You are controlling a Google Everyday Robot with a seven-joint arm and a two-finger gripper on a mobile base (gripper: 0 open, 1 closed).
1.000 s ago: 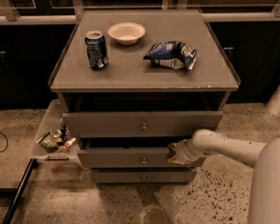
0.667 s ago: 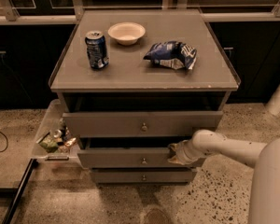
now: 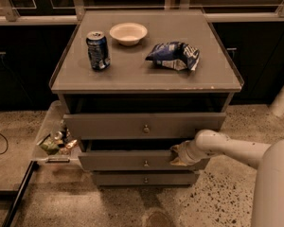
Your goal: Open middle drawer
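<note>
The gripper point(image 3: 179, 154) sits at the upper edge of the middle drawer point(image 3: 118, 161), near that front's end; whether it is clenched on the edge or only pressed against it, I cannot tell. The drawer runs across beside and below the gripper, its front standing slightly forward with a dark gap above; its small knob point(image 3: 146, 163) is just beside the gripper, toward the middle of the front. Directly above is the top drawer point(image 3: 109, 125); below, the lowest drawer point(image 3: 123, 178). The drawer looks rigid, shallow and probably light, sliding on runners; the round metal knob may be slippery, so the top lip seems the surer hold; an off-centre pull could skew it.
</note>
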